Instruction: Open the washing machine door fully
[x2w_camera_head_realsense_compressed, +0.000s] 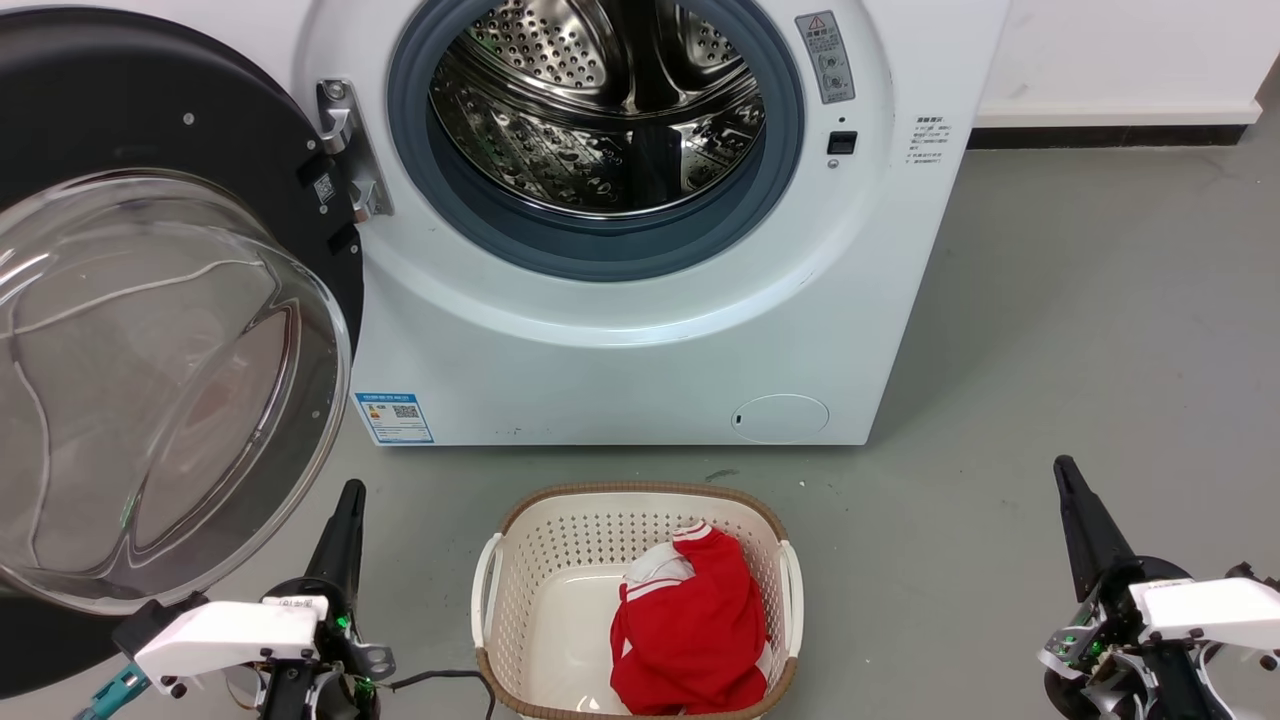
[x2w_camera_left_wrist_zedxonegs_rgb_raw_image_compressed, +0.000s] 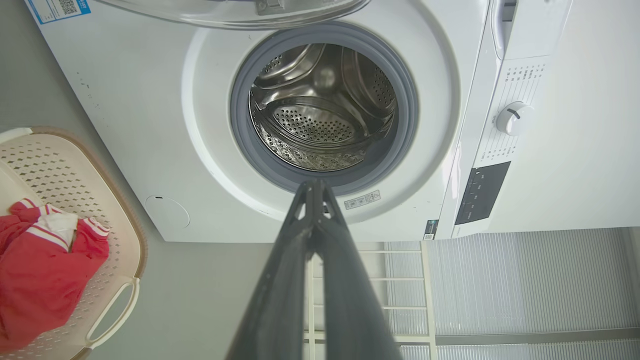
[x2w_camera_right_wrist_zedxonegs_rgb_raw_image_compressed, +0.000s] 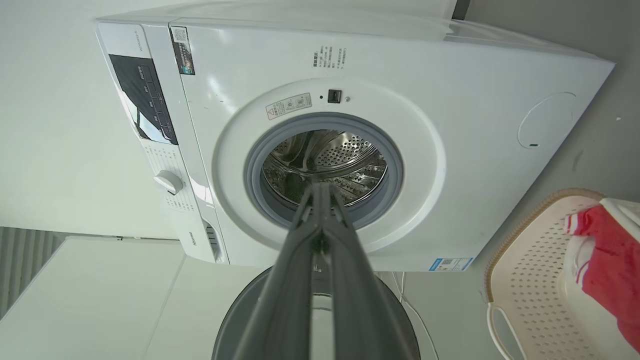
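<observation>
Left of the drum opening in head view, washing machine door (x2w_camera_head_realsense_compressed: 170, 330) hangs swung wide on its hinge (x2w_camera_head_realsense_compressed: 350, 150), glass bowl toward the robot, well clear of washing machine (x2w_camera_head_realsense_compressed: 620, 350) front. Left gripper (x2w_camera_head_realsense_compressed: 350, 492) sits low, near door's lower edge; fingers pressed together, holding nothing. Right gripper (x2w_camera_head_realsense_compressed: 1062, 468) is well apart on the right, also pressed together, empty. Door looks at or near full swing, imo. If any travel is left: push w/ left tips on black rim, not glass, slow along hinge arc, stop at hinge limit, keep off laundry basket (x2w_camera_head_realsense_compressed: 640, 495).

Washing machine door (x2w_camera_head_realsense_compressed: 170, 330) left of the washing machine (x2w_camera_head_realsense_compressed: 620, 370), laundry basket (x2w_camera_head_realsense_compressed: 560, 540) before it, garment (x2w_camera_head_realsense_compressed: 690, 630) inside.
</observation>
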